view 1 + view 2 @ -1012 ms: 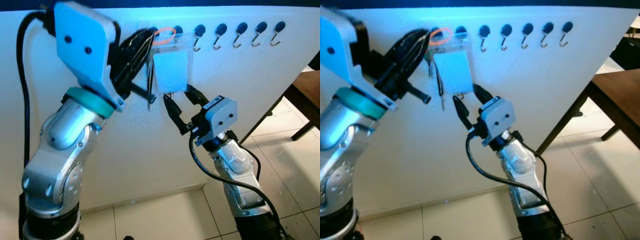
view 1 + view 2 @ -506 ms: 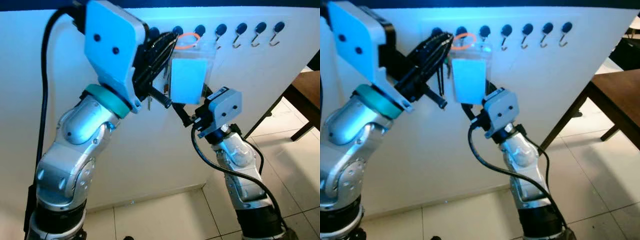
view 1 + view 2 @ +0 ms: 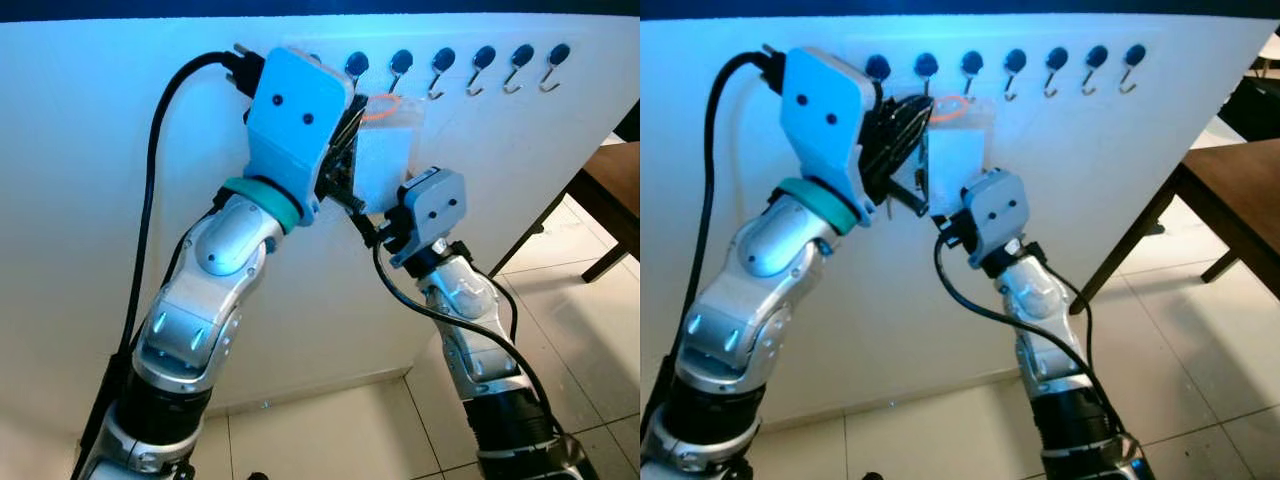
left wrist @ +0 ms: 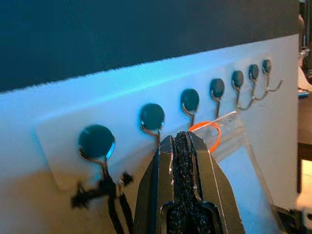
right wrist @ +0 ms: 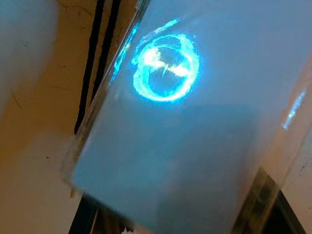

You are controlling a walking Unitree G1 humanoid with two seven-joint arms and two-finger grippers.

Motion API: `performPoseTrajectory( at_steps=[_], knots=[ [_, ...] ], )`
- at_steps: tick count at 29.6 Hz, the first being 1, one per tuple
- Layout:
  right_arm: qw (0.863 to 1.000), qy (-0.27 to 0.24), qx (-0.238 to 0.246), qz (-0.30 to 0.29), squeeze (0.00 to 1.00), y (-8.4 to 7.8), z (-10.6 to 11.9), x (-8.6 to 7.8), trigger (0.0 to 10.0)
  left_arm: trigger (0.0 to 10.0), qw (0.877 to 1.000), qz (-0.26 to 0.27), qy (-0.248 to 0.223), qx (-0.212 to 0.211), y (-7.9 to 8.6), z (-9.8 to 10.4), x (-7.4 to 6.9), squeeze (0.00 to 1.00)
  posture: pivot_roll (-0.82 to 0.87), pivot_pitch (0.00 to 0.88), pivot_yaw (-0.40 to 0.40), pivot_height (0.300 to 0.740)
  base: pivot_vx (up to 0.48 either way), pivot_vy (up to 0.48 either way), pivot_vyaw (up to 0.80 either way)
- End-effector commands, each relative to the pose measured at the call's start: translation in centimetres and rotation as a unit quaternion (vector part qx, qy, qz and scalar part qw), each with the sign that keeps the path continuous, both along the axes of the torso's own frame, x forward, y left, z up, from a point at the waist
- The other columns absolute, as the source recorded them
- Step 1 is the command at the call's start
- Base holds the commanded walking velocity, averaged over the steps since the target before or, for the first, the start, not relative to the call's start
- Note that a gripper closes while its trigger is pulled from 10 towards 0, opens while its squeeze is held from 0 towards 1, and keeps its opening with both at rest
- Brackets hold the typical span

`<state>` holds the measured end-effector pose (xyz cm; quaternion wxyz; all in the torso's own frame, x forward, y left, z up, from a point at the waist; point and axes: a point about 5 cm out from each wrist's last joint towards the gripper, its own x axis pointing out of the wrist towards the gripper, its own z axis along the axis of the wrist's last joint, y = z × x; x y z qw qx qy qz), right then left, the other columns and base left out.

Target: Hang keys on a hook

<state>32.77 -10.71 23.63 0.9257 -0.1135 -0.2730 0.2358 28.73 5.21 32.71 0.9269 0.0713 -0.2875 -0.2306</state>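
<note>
The left end effector (image 4: 187, 141), fingers pressed together on the orange ring (image 4: 205, 131) of the clear card holder (image 3: 958, 165), hovered just below the hook row (image 4: 190, 102). The right end effector (image 3: 940, 222) reached under the holder; I could not tell its finger state.

A white wall (image 3: 120, 180) carries a pale strip (image 4: 53, 161) with a row of hooks (image 3: 479, 66) on dark round bases. In the left wrist view 7 bases show. A black cord (image 4: 105, 192) hangs from the end hook (image 4: 96, 144). A clear card holder (image 3: 956, 155) with an orange ring (image 4: 206, 131) lies against the wall under the hooks.
</note>
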Motion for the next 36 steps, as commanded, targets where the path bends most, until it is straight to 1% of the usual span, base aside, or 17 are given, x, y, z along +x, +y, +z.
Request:
performPoseTrajectory(
  at_steps=[1,9,18,24,31,33,36],
  knots=[
    [1.000,0.011,-0.003,-0.005,0.00,-0.2,-0.9,-0.2,10.0,10.0,1.000,0.004,-0.015,-0.007,-0.2,0.6,0.1,0.00,-0.04,0.076,0.039,0.740,0.000,0.000,0.00],
    [1.000,0.017,-0.003,-0.009,0.00,-0.4,-1.5,-0.2,10.0,10.0,0.999,0.011,-0.034,-0.011,-0.9,1.1,0.2,0.00,-0.05,0.080,0.044,0.740,0.000,0.000,0.00],
    [1.000,0.015,-0.003,-0.010,0.00,-0.5,-1.6,-0.1,10.0,10.0,0.999,0.010,-0.037,-0.011,-1.3,0.9,0.3,0.00,-0.05,0.083,0.043,0.740,0.000,0.000,0.00],
    [1.000,0.016,-0.003,-0.010,0.00,-0.4,-1.6,-0.1,10.0,10.0,0.999,0.000,-0.034,-0.008,-2.0,0.3,0.2,0.00,-0.05,0.088,0.043,0.740,0.000,0.000,0.00],
    [1.000,0.016,-0.003,-0.010,0.00,-0.4,-1.6,-0.1,10.0,10.0,0.999,0.000,-0.033,-0.006,-2.3,0.0,0.3,0.00,-0.05,0.089,0.043,0.740,0.000,0.000,0.00],
    [1.000,0.015,-0.003,-0.011,0.00,-0.4,-1.7,-0.1,10.0,10.0,1.000,0.007,-0.026,0.000,-2.4,-0.6,0.4,0.00,-0.05,0.091,0.044,0.740,0.000,0.000,0.00],
    [1.000,0.016,-0.003,-0.011,0.00,-0.4,-1.7,-0.1,10.0,10.0,1.000,0.011,-0.024,0.001,-2.5,-0.7,0.5,0.00,-0.04,0.091,0.045,0.740,0.000,0.000,0.00]
  ],
)
